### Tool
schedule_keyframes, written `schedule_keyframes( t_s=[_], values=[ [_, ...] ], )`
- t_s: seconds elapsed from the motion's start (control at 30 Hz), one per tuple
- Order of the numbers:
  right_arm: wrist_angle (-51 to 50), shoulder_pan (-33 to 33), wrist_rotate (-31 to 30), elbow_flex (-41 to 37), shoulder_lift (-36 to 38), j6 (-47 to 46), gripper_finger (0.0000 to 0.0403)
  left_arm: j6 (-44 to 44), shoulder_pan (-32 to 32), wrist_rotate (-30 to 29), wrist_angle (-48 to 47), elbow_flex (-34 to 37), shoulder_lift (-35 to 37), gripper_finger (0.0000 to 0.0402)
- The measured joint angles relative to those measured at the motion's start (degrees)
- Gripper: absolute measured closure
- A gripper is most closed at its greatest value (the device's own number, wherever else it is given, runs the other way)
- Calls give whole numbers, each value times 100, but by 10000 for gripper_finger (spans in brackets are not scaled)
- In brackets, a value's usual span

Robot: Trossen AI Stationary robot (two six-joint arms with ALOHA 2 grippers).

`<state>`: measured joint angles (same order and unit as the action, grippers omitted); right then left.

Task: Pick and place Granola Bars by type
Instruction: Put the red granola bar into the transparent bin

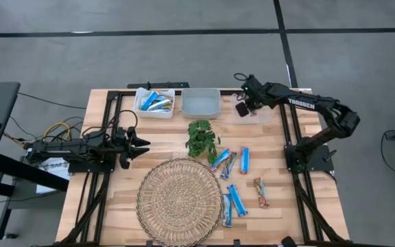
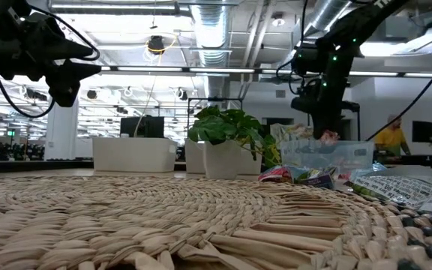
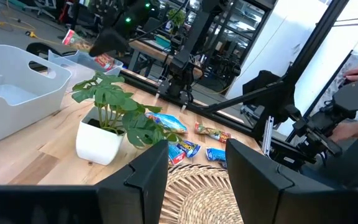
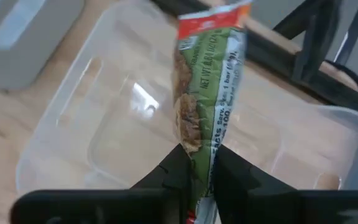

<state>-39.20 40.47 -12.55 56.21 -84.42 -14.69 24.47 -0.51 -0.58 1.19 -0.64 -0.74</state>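
Note:
My right gripper (image 1: 242,108) (image 4: 197,155) is shut on a granola bar (image 4: 207,74) with a red-and-green wrapper, above a clear plastic container (image 1: 256,111) (image 4: 92,124) at the far edge of the table. Several blue bars (image 1: 235,199) and one reddish bar (image 1: 260,192) lie flat on the table right of the woven mat (image 1: 179,192). More blue bars lie in the white bin (image 1: 155,101). My left gripper (image 1: 145,144) (image 3: 197,158) is open, hovering at the table's left side and holding nothing. My right gripper pinches the red-and-green bar between its two fingers at one end (image 4: 199,146). The rest of the bar sticks out past the fingertips, along them. It is lifted clear, over the clear container's floor.
A grey bin (image 1: 201,101) sits between the white bin and the clear container. A small green plant in a white pot (image 1: 201,137) (image 3: 104,134) stands mid-table, just beyond the mat. Bare wood shows at the near right corner (image 1: 300,213).

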Motion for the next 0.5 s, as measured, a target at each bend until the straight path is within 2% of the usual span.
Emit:
schedule_keyframes(
  t_s=[0.17,0.4,0.5],
  values=[
    [-125,7,26,-2,38,166,303,0,1,0,0,0,-1,248],
    [-138,-151,80,-2,498,166,232,0,-1,0,0,0,1,248],
    [-289,-437,423,-2,872,165,211,0,1,0,1,0,0,248]
  ],
)
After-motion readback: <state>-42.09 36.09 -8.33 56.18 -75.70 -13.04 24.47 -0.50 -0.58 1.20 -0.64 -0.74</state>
